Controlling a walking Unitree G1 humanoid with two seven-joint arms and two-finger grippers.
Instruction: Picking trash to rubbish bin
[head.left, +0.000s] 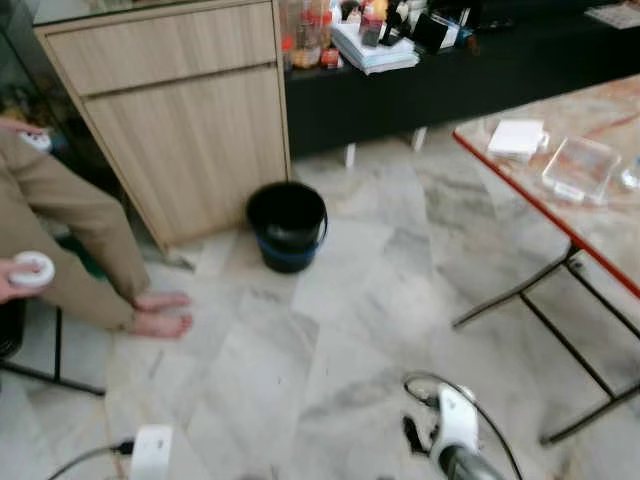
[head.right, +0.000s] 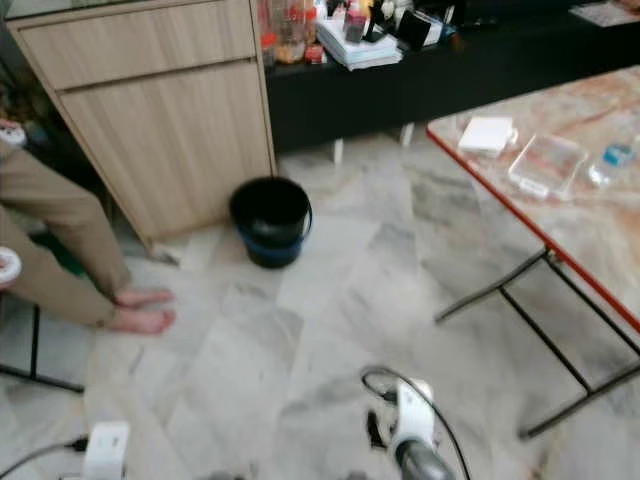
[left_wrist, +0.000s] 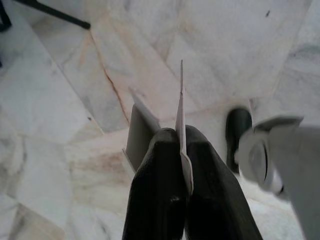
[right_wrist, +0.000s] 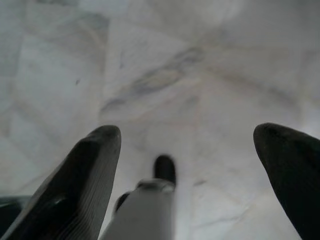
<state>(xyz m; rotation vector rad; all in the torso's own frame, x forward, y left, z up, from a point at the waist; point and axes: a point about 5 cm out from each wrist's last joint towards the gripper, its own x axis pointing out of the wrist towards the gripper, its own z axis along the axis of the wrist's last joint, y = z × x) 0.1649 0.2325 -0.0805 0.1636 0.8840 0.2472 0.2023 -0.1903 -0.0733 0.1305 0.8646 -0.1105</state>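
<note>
Left gripper: nearest the lens in the left wrist view; its two black fingers are clenched on a thin piece of card, pale grey and folded, which stands up between them with one edge poking above the tips.
Right gripper: released, fingers spread wide with only marble floor between them; it holds nothing.
Right arm: low at the bottom of the head view, white wrist piece and a looping black cable, hanging over the floor.
Rubbish bin: black bucket with a blue band, upright on the floor just beside the wooden cabinet, well ahead of the robot.
Person: seated at the left, bare feet on the tiles, a hand holding a white round object.
Table: on the right, red-edged, carrying a white packet and a clear plastic box.
Progress: trash appears picked up; the bin is well apart.
Left to do: likely walk up to the bin, bring the left gripper over its mouth, let go.
</note>
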